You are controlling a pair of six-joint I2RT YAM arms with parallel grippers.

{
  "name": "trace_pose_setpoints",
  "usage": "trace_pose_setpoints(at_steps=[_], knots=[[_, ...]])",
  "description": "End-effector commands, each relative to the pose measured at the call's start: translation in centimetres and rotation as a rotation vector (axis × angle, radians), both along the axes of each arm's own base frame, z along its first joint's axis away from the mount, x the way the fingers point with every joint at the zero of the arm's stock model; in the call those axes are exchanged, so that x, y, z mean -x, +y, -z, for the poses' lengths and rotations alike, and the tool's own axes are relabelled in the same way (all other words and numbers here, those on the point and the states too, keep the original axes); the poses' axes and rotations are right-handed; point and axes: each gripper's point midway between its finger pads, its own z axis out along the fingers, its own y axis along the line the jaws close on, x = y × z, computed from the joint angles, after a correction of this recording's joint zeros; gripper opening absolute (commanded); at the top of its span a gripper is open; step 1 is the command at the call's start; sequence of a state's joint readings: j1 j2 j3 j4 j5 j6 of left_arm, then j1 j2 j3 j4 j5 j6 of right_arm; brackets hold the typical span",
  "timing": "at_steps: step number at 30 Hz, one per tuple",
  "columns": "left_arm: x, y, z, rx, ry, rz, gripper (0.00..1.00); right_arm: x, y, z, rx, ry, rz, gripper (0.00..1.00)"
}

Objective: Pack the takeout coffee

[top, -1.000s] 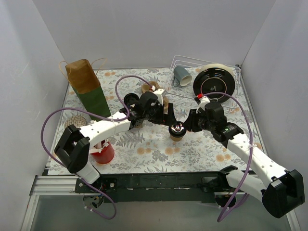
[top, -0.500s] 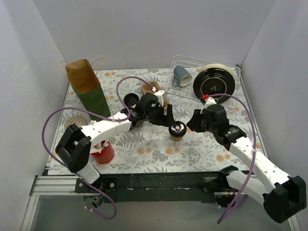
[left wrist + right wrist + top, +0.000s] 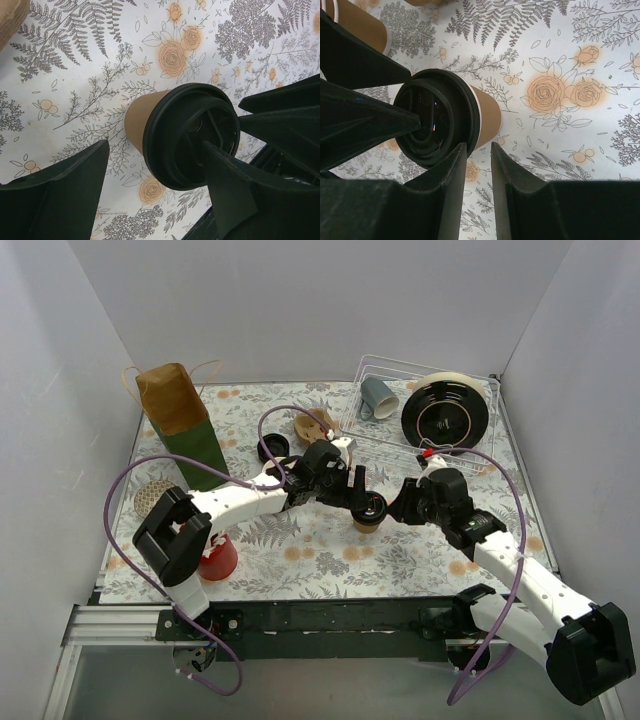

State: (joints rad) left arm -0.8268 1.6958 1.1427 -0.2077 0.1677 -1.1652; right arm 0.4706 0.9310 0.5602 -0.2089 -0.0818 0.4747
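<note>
A tan paper cup with a black lid stands on the floral mat in the middle. My left gripper is open above it; in the left wrist view one finger lies over the lid and the other is off to the side. My right gripper is almost shut and empty beside the cup's right side; in the right wrist view its left finger touches the lid's rim. A second tan cup lies further back, with a loose black lid near it.
A brown and green paper bag stands at the back left. A wire rack at the back right holds a grey-blue mug and a black plate. A red cup stands front left.
My left gripper has come down and now sits over the lidded cup. My right gripper has drawn back a little to the right of the cup.
</note>
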Motion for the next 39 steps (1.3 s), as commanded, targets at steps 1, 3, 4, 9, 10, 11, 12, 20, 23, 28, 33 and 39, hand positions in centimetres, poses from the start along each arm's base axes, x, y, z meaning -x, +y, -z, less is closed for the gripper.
trace_pose_setpoints(at_steps=[1, 3, 4, 9, 10, 11, 12, 20, 23, 28, 33, 39], knots=[[0.0, 0.7, 1.3, -0.030, -0.008, -0.015, 0.72, -0.5, 0.6, -0.2, -0.057, -0.032, -0.002, 0.34], [0.3, 1.1, 1.9, -0.040, 0.002, -0.017, 0.70, -0.2, 0.6, 0.7, -0.062, -0.017, 0.002, 0.34], [0.3, 1.1, 2.0, -0.041, 0.002, -0.021, 0.70, -0.1, 0.7, 0.9, -0.068, -0.009, -0.003, 0.34], [0.8, 1.5, 2.5, -0.044, 0.013, -0.020, 0.69, -0.3, 0.3, 0.2, -0.085, -0.041, 0.023, 0.33], [0.9, 1.5, 2.8, -0.044, 0.017, -0.016, 0.68, -0.5, 0.2, 0.2, -0.078, -0.046, 0.026, 0.34], [1.1, 1.5, 3.0, -0.044, 0.025, -0.012, 0.68, -0.7, 0.2, 0.3, -0.077, -0.044, 0.031, 0.34], [1.2, 1.5, 3.2, -0.045, 0.030, -0.008, 0.68, -0.7, 0.2, 0.4, -0.080, -0.048, 0.028, 0.33], [1.8, 1.3, 4.1, -0.059, 0.036, 0.059, 0.65, -2.1, -0.7, -2.1, -0.090, -0.123, 0.093, 0.32], [2.0, 1.1, 4.3, -0.063, 0.026, 0.105, 0.64, -2.6, -1.0, -2.5, -0.077, -0.126, 0.107, 0.32], [2.1, 0.8, 4.7, -0.066, 0.025, 0.142, 0.63, -2.8, -0.3, -2.0, -0.095, -0.110, 0.080, 0.31], [2.3, 0.6, 5.5, -0.075, 0.043, 0.159, 0.62, -2.8, 0.0, -2.3, -0.103, -0.131, 0.052, 0.31], [2.3, 0.4, 5.6, -0.069, 0.043, 0.170, 0.61, -2.9, 0.0, -2.5, -0.099, -0.141, 0.047, 0.31]])
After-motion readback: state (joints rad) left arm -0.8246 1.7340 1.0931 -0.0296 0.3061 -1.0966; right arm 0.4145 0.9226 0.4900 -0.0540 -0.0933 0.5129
